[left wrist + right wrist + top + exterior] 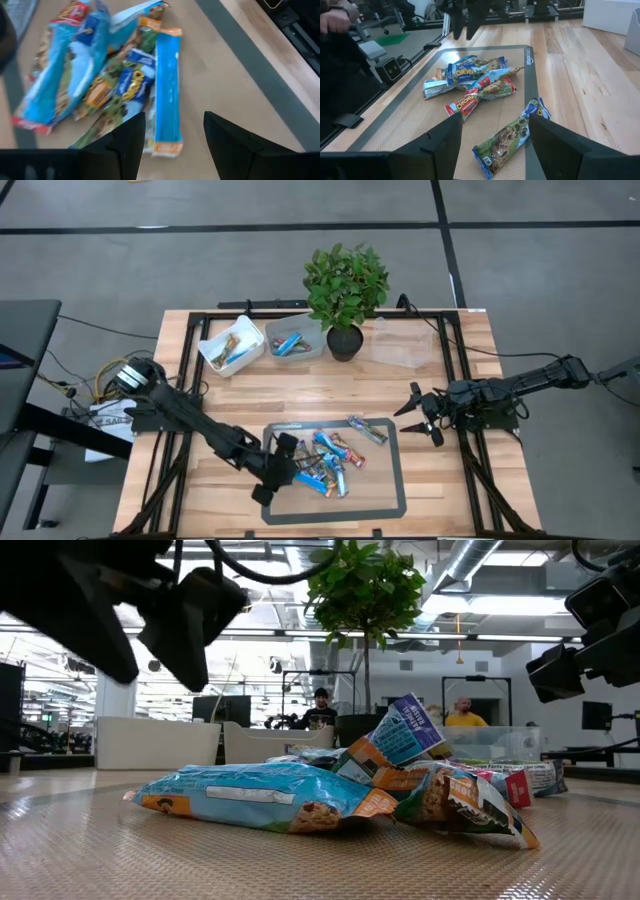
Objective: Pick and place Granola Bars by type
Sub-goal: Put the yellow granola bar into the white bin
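A: From above, where are the Granola Bars (325, 463)?

B: Piled on a grey-edged mat (392, 505) at the near middle of the wooden counter (230, 395). 1 bar lies apart from the heap, toward the mat's far right corner. The left gripper (283, 465) hovers just left of the pile.

A: Are its fingers holding anything?

B: No. In the left wrist view the 2 dark fingers (129, 140) stand released with a gap between them, above a long bright blue bar (167, 87) at the pile's edge, grasping nothing.

A: And the right gripper (420, 412)?

B: It sits off the mat to the right, over bare counter. Its wrist view shows spread, empty fingers (442, 142) framing a dark silvery-blue bar (512, 135) lying alone on the mat, with the heap beyond it.

A: What does the low view add?

B: Only the wrappers seen side-on: a blue bar flat in front, another propped up at a tilt behind. It also catches 2 people in the room beyond, which the high view does not.

A: Anything at the far edge?

B: The high view shows 3 tubs there: 2 white tubs (262, 343) at left, each with bars inside, then a potted plant (345, 290), then a clear tub (402, 345).
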You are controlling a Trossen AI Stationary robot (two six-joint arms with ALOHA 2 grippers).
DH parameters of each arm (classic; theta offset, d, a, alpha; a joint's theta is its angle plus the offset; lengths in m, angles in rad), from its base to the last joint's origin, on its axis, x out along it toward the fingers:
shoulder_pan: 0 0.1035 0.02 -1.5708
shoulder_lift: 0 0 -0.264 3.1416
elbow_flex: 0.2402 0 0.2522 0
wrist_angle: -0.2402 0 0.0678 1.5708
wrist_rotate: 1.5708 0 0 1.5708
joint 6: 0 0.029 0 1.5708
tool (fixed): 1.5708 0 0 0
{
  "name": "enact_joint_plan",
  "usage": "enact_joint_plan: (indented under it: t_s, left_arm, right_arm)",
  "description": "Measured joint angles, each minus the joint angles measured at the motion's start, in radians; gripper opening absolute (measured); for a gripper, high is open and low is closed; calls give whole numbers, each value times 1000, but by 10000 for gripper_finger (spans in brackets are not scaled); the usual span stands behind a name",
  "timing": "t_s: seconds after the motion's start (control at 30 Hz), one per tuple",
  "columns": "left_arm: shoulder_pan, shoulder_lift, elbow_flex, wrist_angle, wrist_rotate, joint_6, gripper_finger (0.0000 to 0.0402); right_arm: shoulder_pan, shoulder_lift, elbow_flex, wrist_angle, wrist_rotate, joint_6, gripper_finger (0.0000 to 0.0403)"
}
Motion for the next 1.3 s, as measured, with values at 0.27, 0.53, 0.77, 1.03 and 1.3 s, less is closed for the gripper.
enact_joint_plan:
  t_s: [0.27, 0.53, 0.77, 1.03, 1.3]
  left_arm:
    - [-2, 129, 61, 27, -2, 0, 196]
    - [20, 225, 102, 24, -9, 0, 196]
    - [36, 250, 105, 34, -12, -16, 182]
    - [39, 252, 104, 28, -8, 37, 95]
    - [42, 241, 101, 23, -18, 60, 46]
  right_arm:
    - [0, 0, 0, 0, 0, 0, 221]
    - [0, 0, 0, 0, 0, 0, 221]
    - [0, 0, 0, 0, 0, 0, 221]
    - [0, 0, 0, 0, 0, 0, 221]
    - [0, 0, 0, 0, 0, 0, 221]
